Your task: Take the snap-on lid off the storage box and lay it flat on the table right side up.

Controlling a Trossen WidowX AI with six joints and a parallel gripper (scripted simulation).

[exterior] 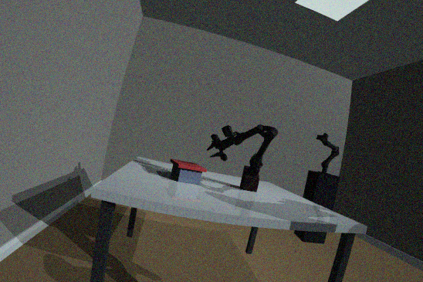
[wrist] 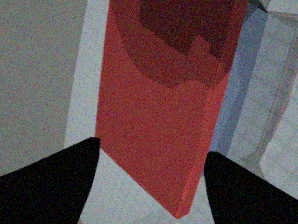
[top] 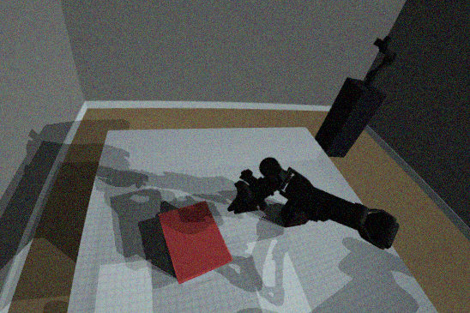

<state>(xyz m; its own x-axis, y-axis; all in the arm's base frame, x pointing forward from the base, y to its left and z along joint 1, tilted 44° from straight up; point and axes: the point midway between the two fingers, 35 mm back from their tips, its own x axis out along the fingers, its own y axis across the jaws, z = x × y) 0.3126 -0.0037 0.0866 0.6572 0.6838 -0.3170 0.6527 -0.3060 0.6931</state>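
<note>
The red lid [top: 195, 244] [exterior: 189, 165] [wrist: 150, 100] sits on top of the storage box [exterior: 189, 177] [wrist: 237, 100], whose side looks blue-grey. The box stands on the table [top: 206, 141] [exterior: 131, 180]. My gripper [top: 231, 210] [exterior: 210, 152] [wrist: 153, 154] is open with nothing between its fingers. It hangs above and to the right of the lid in the top and exterior views, tilted downward toward the table. In the wrist view the lid's near corner shows between and beyond the fingertips. The lid's far end is cut off there.
My arm's base [exterior: 249, 179] stands on the table to the right of the box. A dark pedestal [top: 349, 118] [exterior: 321, 189] with another small arm stands beyond the table's right side. Large shadows fall across the table and the lid.
</note>
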